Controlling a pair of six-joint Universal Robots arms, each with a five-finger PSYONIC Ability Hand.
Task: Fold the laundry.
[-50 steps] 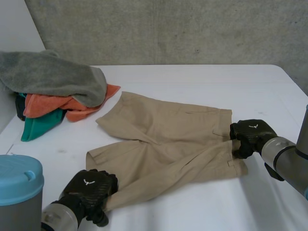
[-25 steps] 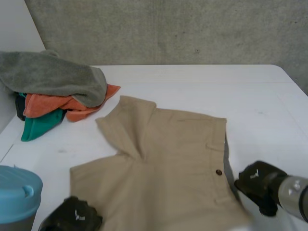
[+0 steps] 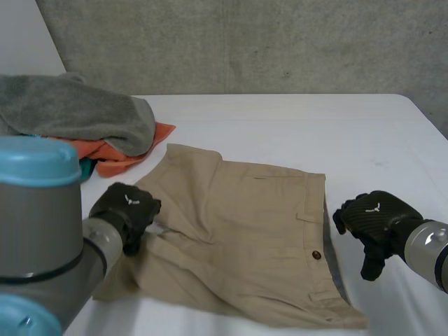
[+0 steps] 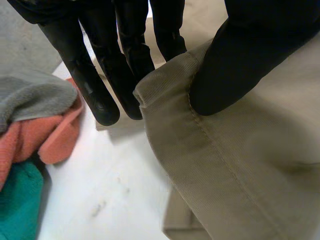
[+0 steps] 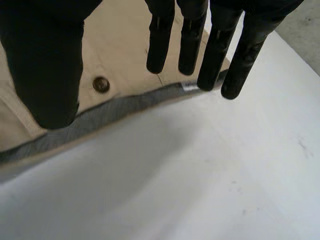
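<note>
Left hand is pinching the shorts' leg hem, seemingly mid-fold, at the left side of the shorts; right hand is hovering open beside the waistband. Next: laying the hem flat.

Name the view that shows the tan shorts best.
Head view: the shorts almost whole, on the table. Left wrist view gives a hem pinched by the left hand; right wrist view, the waistband and button under the open right hand.
</note>
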